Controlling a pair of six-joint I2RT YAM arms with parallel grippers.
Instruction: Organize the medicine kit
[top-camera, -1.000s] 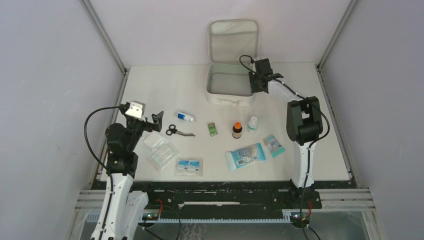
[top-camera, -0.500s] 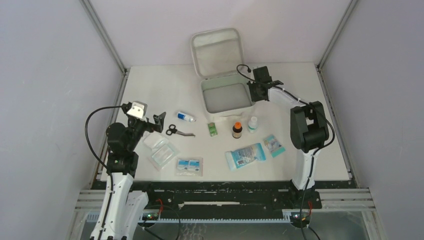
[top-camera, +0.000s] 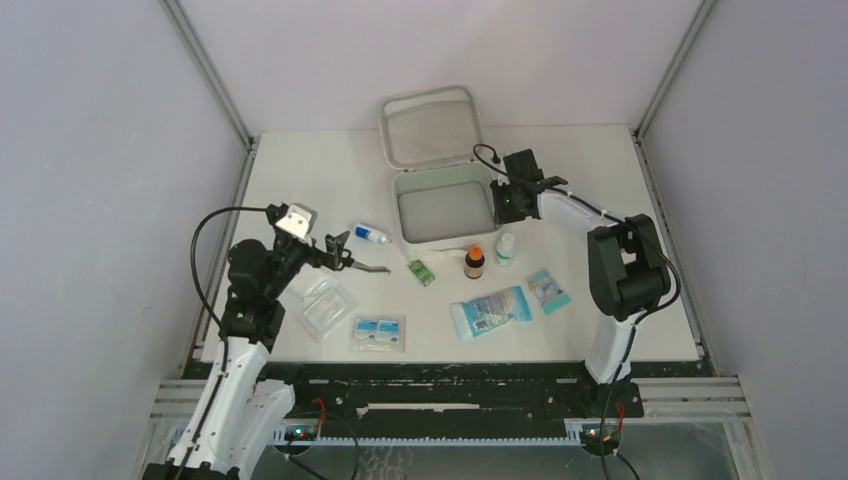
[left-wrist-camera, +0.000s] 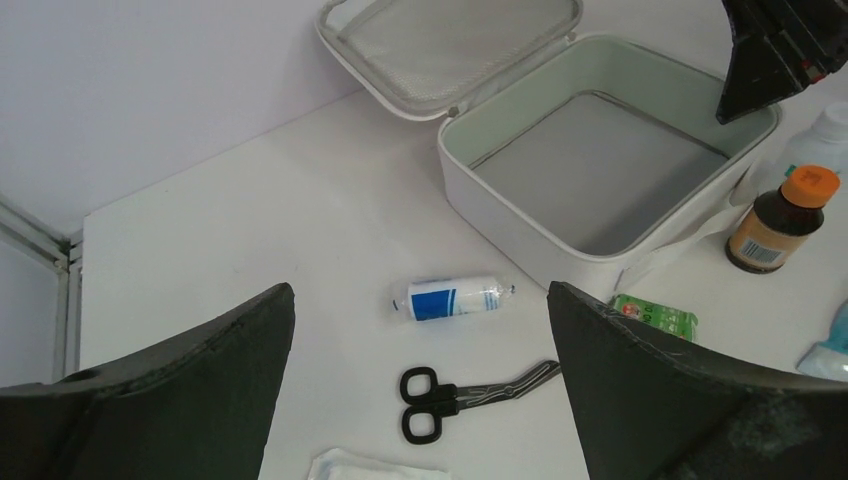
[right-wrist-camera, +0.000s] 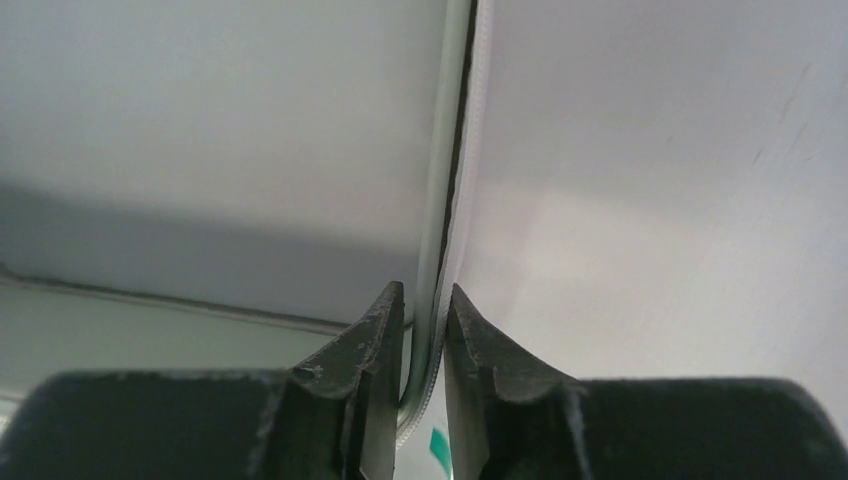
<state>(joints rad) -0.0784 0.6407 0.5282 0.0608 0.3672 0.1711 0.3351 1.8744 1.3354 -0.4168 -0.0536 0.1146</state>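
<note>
The medicine kit (top-camera: 442, 236) is a white square case that lies open mid-table, its mesh-lined lid (top-camera: 430, 125) tipped back and its grey inside bare. My right gripper (top-camera: 503, 200) is at the kit's right wall. In the right wrist view its jaws (right-wrist-camera: 425, 290) are shut on the thin rim (right-wrist-camera: 455, 150), one finger on each side. My left gripper (top-camera: 340, 250) hangs open to the left of the kit. In the left wrist view its fingers (left-wrist-camera: 420, 290) spread wide above black scissors (left-wrist-camera: 470, 388), holding nothing.
A bandage roll (top-camera: 371, 234), a green packet (top-camera: 421, 271), a brown orange-capped bottle (top-camera: 474, 261) and a white bottle (top-camera: 506, 248) lie near the kit's front. Closer in are gauze packets (top-camera: 320, 300), blue sachets (top-camera: 378, 331), a blue-white pack (top-camera: 490, 312) and a teal packet (top-camera: 548, 291).
The kit has slid from the back edge toward the near left and turned slightly, with my right gripper on its wall. My left arm has moved right, over the scissors.
</note>
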